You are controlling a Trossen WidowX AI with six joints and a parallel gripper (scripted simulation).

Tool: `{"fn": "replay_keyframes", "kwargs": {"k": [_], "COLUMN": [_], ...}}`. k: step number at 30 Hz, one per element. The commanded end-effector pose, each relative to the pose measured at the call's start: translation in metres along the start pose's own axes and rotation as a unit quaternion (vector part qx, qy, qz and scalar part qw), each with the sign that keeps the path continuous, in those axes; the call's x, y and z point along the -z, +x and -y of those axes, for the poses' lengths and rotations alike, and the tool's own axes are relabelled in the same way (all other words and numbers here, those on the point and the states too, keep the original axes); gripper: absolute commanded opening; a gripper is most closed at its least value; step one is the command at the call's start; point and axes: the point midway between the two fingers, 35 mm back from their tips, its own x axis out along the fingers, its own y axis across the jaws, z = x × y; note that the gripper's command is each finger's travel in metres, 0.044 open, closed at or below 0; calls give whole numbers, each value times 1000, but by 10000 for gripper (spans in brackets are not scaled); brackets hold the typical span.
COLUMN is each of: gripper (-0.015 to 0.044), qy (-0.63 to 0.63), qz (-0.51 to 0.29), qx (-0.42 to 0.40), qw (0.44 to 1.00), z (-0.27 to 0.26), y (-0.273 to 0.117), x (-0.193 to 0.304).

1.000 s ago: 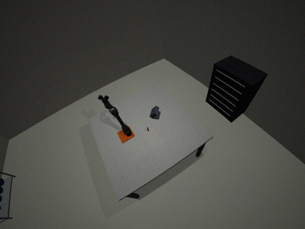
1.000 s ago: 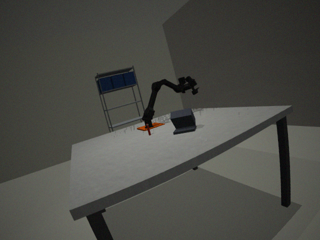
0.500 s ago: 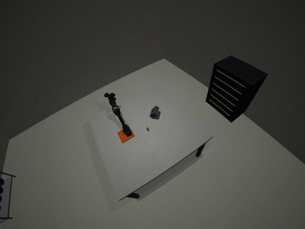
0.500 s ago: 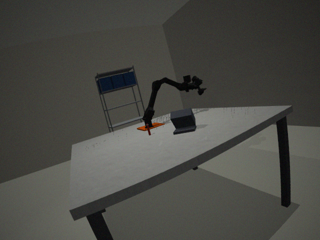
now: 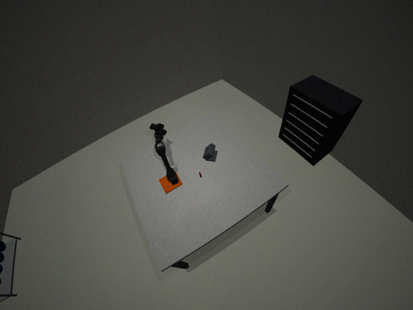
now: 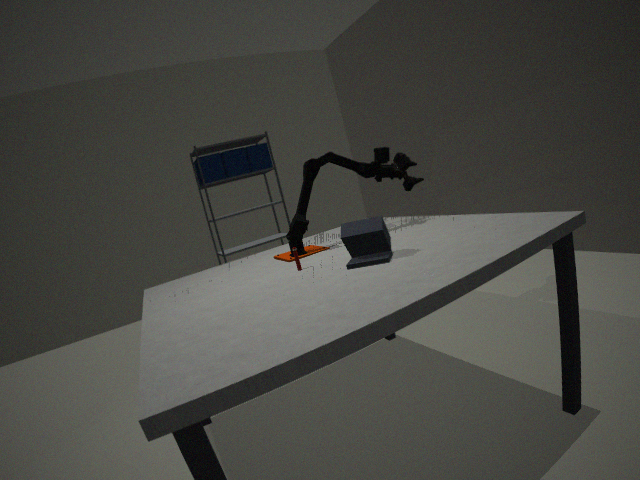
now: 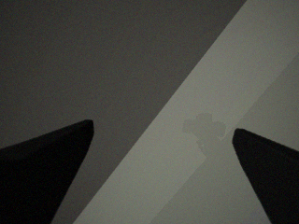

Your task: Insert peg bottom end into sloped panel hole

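A small red peg [image 5: 200,174] [image 6: 296,258] stands upright on the table [image 5: 200,213] [image 6: 232,335], close to the arm's base. A dark blue-grey block with the sloped panel [image 5: 209,152] [image 6: 366,235] stands on the table, farther out than the peg. Its hole cannot be made out in either the top or the exterior view. My gripper [image 5: 157,125] [image 6: 419,172] [image 7: 163,131] is open and empty. It is high above the table, well away from the peg and to one side of the block. The wrist view shows only floor and wall between the fingers, without peg or panel.
An orange base plate [image 5: 166,187] [image 6: 316,250] lies under the arm's foot. Off the table stand a black drawer cabinet [image 5: 308,123] and a shelf rack with blue bins [image 6: 235,164]. The block stands on a low foot of its own.
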Motion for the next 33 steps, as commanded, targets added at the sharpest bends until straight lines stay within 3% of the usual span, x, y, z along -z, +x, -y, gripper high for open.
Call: {"fn": "replay_keyframes", "kwargs": {"k": [1,19,33], "gripper": [440,440,440], "qy": [-16,-84,-128], "qz": [3,25,19], "qx": [27,140,245], "qw": [1000,986,961], "z": [22,109,180], "y": [-5,-42,-92], "x": [-14,-84,-134]}}
